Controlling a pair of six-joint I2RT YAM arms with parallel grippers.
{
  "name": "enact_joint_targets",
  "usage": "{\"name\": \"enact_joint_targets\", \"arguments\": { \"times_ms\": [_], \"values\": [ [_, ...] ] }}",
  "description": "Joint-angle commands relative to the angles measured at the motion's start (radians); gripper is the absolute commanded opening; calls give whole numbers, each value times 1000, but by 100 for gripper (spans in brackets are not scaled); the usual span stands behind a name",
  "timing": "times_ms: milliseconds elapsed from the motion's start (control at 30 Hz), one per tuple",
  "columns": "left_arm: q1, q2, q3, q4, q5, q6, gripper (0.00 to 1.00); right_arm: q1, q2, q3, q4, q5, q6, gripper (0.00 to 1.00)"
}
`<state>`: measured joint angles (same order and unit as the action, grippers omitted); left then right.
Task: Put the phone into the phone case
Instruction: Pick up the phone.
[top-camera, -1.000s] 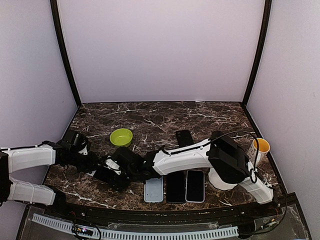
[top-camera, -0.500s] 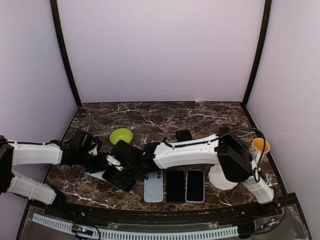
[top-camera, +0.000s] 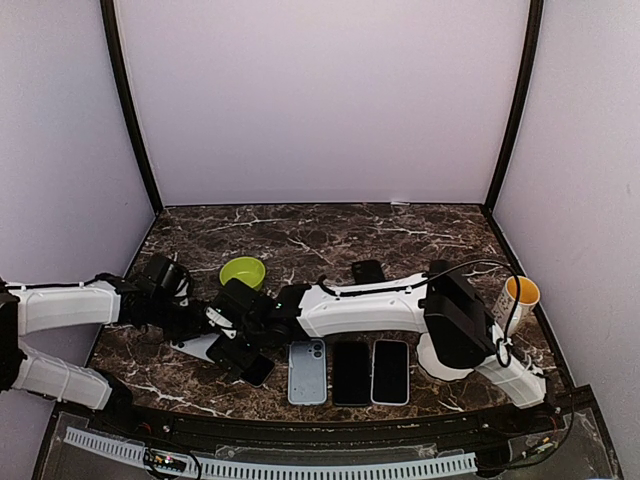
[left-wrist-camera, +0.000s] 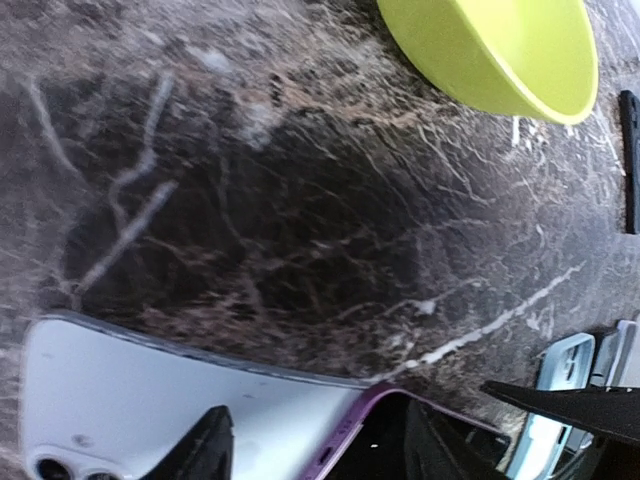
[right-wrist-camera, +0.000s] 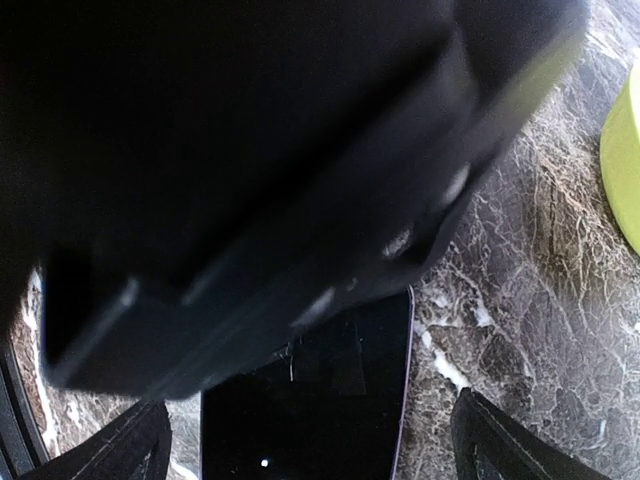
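**Inspector:** State of the right claw (right-wrist-camera: 310, 450)?

**Assessor:** Jaws stand wide, one finger on each side of the phone (right-wrist-camera: 300, 395), and neither touches it. It grips nothing. A blurred dark mass fills the upper part of the right wrist view, and I cannot say what it is.

**Inspector:** And the left claw (left-wrist-camera: 320, 450)?

**Assessor:** Likewise parted and empty. It is poised low over the phone case (left-wrist-camera: 140, 400), a white shell with two round lens marks at one corner, lying flat on the tabletop (left-wrist-camera: 300, 220).

**Inspector:** Where is the phone in relation to that case?

**Assessor:** It lies screen up, purple-edged, with one corner meeting the end of the case. I cannot tell whether it overlaps or merely abuts. In my judgement it is not seated: from above the two lie askew, with the phone toward the near edge.

**Inspector:** What has changed over the last second?

**Assessor:** The right arm has shifted only slightly. It then covered the upper end of the pale blue handset (top-camera: 307, 372), which now shows whole. The phone's dark end has come out from under the right claw.

**Inspector:** What does that mean for the task?

**Assessor:** The pieces are together and both claws are free. Alignment and pressing-in appear to remain. The green bowl (top-camera: 243, 273) sits just beyond, not obstructing.
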<state>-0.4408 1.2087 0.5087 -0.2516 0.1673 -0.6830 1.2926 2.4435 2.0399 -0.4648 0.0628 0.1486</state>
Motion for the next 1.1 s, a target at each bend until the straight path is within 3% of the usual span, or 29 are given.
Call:
{"name": "enact_joint_targets", "arguments": {
  "times_ms": [0, 200, 467, 600, 700, 833, 1067],
  "values": [
    [67, -43, 74, -103, -68, 4, 64, 6, 41, -14, -40, 11, 32, 99],
    [194, -54, 86, -127, -56, 18, 66, 7, 23, -47, -27, 43, 38, 99],
    [219, -88, 173, -149, -139, 97, 68, 31, 72, 34, -107, 72, -3, 98],
    [220, -83, 193, -151, -137, 118, 68, 33, 85, 40, -118, 72, 0, 92],
    [220, -84, 192, -143, -127, 130, 68, 33, 108, 61, -144, 62, 2, 83],
    [220, -83, 197, -145, -134, 157, 68, 33, 125, 113, -178, 49, 11, 56],
    [218, -97, 242, -155, -155, 254, 67, 25, 41, 124, -151, 46, 56, 34]
  ]
}}
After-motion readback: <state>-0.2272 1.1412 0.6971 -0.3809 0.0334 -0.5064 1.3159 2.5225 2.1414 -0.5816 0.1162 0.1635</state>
